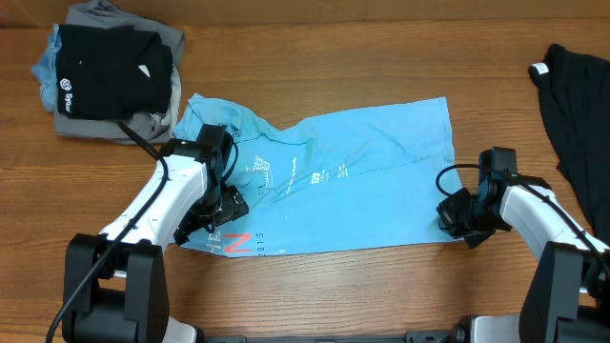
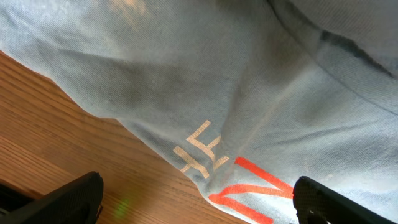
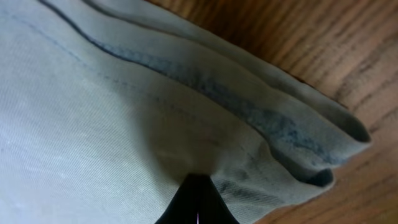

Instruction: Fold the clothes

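Left gripper (image 1: 221, 211) released, fingers (image 2: 68, 198) spread wide over T-shirt (image 1: 362, 181) bottom-left edge, by lettering (image 2: 249, 186). Right gripper (image 1: 456, 219) clenched on T-shirt bottom-right corner, hem bunched at fingertip. T-shirt light blue, flat, mid-table (image 1: 315, 295). Farther: black garment (image 1: 581, 114) at right edge; folded pile (image 1: 110, 76) top-left, black piece on top.

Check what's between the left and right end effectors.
Only the light blue T-shirt: it spans from the open left end effector to the right end effector, which is shut on its corner. The overhead view shows it.
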You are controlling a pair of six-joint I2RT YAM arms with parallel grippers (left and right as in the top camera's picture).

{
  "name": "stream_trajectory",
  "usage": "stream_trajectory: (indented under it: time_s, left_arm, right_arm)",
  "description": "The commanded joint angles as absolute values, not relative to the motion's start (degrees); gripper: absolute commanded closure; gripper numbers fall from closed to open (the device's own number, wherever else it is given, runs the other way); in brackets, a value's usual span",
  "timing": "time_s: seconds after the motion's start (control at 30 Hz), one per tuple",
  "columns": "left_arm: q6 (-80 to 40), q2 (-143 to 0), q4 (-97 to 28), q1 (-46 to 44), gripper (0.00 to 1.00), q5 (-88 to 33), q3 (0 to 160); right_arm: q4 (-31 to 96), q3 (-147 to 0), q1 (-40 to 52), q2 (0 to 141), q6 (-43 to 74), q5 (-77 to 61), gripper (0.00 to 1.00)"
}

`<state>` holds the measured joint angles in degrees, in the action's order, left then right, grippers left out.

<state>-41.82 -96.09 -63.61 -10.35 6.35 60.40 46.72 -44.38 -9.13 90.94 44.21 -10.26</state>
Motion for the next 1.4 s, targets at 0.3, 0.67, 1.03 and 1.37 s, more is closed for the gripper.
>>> stream_trajectory:
  time_s: [0.3,0.67,1.03,1.37]
  left_arm:
    - [-41.80,-94.80,-63.57,-10.02,0.00,8.03,60.27]
    - [-41.76,-94.80,-60.75,-10.04,0.00,5.56,60.27]
    - [-37.69,-94.80,-54.17,-11.66,0.00,-1.96,60.27]
    - [-37.69,-95.85,-49.91,-12.19,0.42,-4.03,60.27]
  right_arm:
    - [53.71,-43.83,-16.21,92.16,52.82,-1.26,0.96]
    - [57.43,-43.99,-25.58,88.99,51.96,1.50,0.96]
    - [61.08,-48.84,-25.26,72.62,40.18,-5.32,0.96]
    - [61.39,-49.04,-20.67,63.92,35.51,-16.40,0.96]
